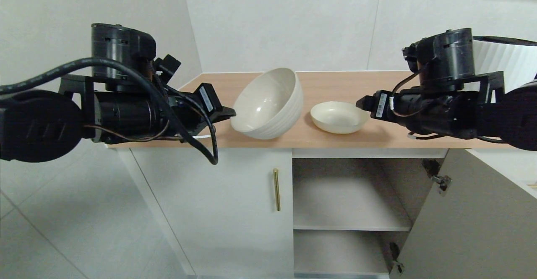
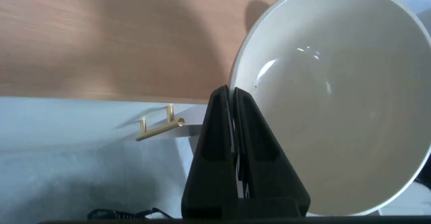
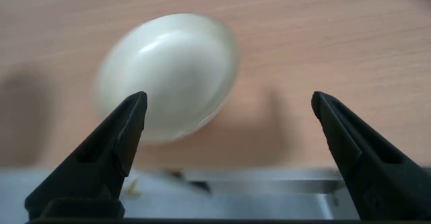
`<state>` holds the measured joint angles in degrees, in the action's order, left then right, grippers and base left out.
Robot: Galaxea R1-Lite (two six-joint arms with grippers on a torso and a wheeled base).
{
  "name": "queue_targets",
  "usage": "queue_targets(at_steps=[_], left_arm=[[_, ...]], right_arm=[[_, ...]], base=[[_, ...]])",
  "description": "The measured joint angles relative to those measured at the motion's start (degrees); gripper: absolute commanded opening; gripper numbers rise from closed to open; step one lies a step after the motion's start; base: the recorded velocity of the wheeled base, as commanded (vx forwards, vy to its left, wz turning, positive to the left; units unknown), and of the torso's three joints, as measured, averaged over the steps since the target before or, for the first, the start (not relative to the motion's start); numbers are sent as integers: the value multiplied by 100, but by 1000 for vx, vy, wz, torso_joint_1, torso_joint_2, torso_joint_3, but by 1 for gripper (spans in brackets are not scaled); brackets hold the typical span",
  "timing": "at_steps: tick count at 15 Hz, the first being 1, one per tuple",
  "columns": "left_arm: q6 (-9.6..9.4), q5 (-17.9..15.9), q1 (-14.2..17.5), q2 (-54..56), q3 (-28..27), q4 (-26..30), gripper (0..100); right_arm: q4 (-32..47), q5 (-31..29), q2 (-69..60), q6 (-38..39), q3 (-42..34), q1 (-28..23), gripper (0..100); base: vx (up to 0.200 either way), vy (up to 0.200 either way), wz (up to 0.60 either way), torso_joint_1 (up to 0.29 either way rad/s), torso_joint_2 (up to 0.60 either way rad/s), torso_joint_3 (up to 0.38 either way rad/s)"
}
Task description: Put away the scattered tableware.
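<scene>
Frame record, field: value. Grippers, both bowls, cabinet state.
left gripper: shut on the large bowl's rim
large bowl: tilted, mouth facing the robot's left, near the front edge of the counter; unclear whether it rests on it
right gripper: open, at the small bowl; contact unclear
small bowl: upright on the counter, to the right of the large bowl
cabinet: right door open, shelves showing; left door shut

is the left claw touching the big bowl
Touching. The left wrist view shows the left claw shut on the rim of the big bowl, with the rim running in between its two fingers.
</scene>
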<state>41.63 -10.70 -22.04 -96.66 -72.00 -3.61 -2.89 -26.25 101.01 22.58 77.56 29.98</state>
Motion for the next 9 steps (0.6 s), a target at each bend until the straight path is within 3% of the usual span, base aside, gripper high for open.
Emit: queue_targets(at_steps=[9], left_arm=[[-94, -29, 7, 250, 185, 2, 0]], right_arm=[[0, -167, 940, -17, 667, -219, 100]], base=[[0, 0, 0, 0, 0, 0]])
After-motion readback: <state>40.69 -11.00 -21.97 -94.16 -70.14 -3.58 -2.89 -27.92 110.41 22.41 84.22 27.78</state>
